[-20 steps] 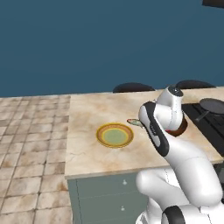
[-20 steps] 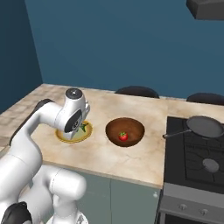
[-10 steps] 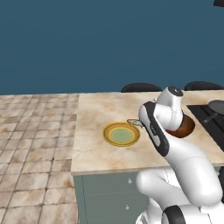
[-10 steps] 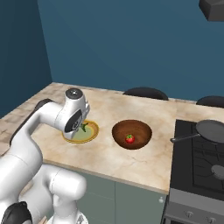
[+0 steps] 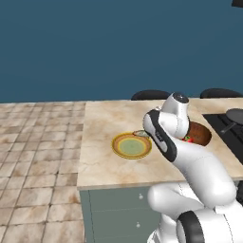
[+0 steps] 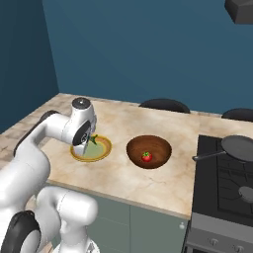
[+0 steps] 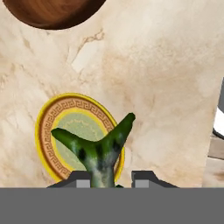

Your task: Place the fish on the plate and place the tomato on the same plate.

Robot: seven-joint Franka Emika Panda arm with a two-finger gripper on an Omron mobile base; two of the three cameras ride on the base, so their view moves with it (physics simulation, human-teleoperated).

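The white arm bends forward over the near part of the marble tabletop [image 6: 148, 183], its wrist turned down above the plate. In the hand view the gripper [image 7: 111, 180] has its jaws clamped on the fish [image 7: 97, 151], whose forked green tail with dark spots sticks up between the two dark tips and spreads across the plate below. From the right base view the fish [image 6: 92, 140] shows as a small greenish sliver poking out beside the wrist, right over the plate's middle; from the left base view only a grey bit of it [image 5: 141, 134] peeks out at the plate's far right edge. Whether it touches the plate I cannot tell; it looks held just above it.

The plate [image 6: 101, 153] lies flat on the tabletop, yellow rim, patterned orange band, pale green centre. It sits near the left end of the tabletop, partly hidden by the wrist in the right base view and open to sight in the left base view [image 5: 124, 145].

Just to the right of the plate, apart from it, stands a brown wooden bowl [image 6: 160, 146]. The tomato [image 6: 147, 156] rests at its bottom, red with a little green top.

Further right is a dark stove [image 6: 225, 183] with a grey frying pan [image 6: 238, 147] on its far burner, the handle pointing left towards the bowl.

Beyond the far edge of the tabletop, dark rounded stool tops [image 6: 164, 105] show against a deep blue wall [image 6: 148, 49]. Left of the tabletop is a tiled floor [image 5: 33, 156].
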